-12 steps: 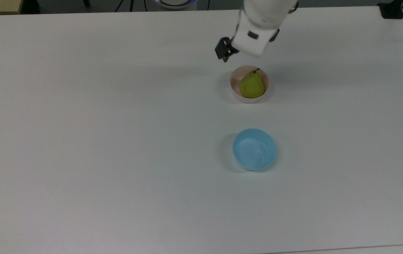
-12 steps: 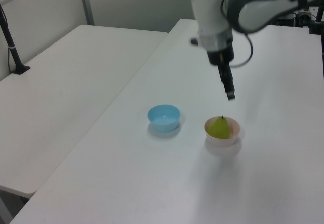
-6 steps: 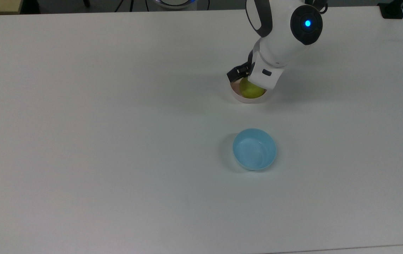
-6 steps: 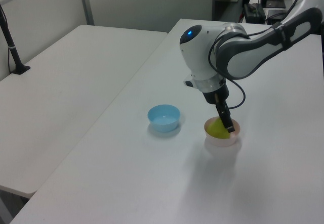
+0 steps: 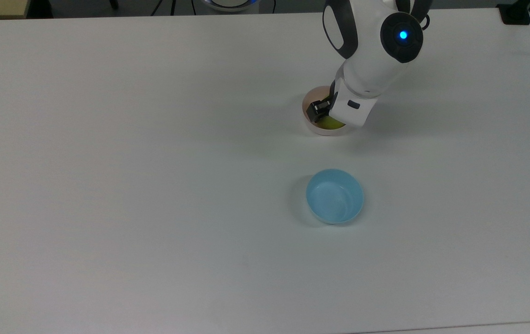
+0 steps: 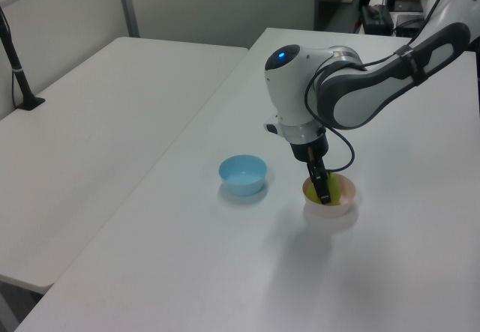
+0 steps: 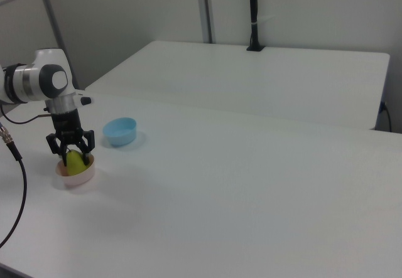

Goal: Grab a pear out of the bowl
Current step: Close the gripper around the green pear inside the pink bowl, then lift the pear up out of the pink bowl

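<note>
The pale pink bowl (image 5: pixel 312 96) stands on the white table, right of the top view's centre and toward the far edge. Inside it lies the yellow-green pear (image 5: pixel 332 123), mostly covered by the white hand. My gripper (image 7: pixel 73 155) is lowered into the bowl (image 7: pixel 76 177) and is open. In the right view its black fingers stand on either side of the pear (image 7: pixel 75 161). One black finger (image 5: pixel 317 110) shows at the pear's left in the top view. In the left view a finger (image 6: pixel 322 189) reaches down into the bowl (image 6: pixel 334 210) beside the pear (image 6: pixel 340 191).
An empty light blue bowl (image 5: pixel 334 195) sits on the table nearer the top view's bottom edge, a short gap from the pink one. A second white table (image 6: pixel 97 115) adjoins at the left view's left. A black post (image 7: pixel 253 14) stands on the far table.
The arm came down from above and behind the bowl. Half a second ago the gripper hung at the pear's top; now it sits lower, with its fingers around the pear.
</note>
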{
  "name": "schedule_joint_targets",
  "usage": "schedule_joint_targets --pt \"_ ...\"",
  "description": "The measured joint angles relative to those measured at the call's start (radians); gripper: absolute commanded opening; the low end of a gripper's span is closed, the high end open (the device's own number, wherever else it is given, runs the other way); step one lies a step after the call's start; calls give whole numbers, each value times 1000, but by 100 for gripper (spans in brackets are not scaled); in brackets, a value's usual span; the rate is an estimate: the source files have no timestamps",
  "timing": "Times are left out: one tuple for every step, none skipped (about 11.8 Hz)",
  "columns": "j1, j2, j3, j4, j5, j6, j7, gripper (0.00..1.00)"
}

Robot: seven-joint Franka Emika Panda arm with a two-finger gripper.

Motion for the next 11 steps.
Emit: schedule_joint_targets --pt "0 -1 0 3 0 0 2 15" --pt "0 -1 0 2 0 0 2 15" --pt "0 -1 0 3 0 0 2 15" --pt "0 -3 0 7 0 0 3 15" --pt "0 -15 0 12 0 -4 3 16" --pt "0 -37 -1 19 0 -30 3 16" --pt "-3 -68 -4 32 -1 -63 2 16" --pt "-13 -103 -7 43 -1 -89 2 17" --pt "-38 -137 -11 54 -1 -103 1 18" --pt "-77 -162 -14 60 -1 -107 0 18" --pt "-131 -178 -15 62 -1 -107 -4 18"
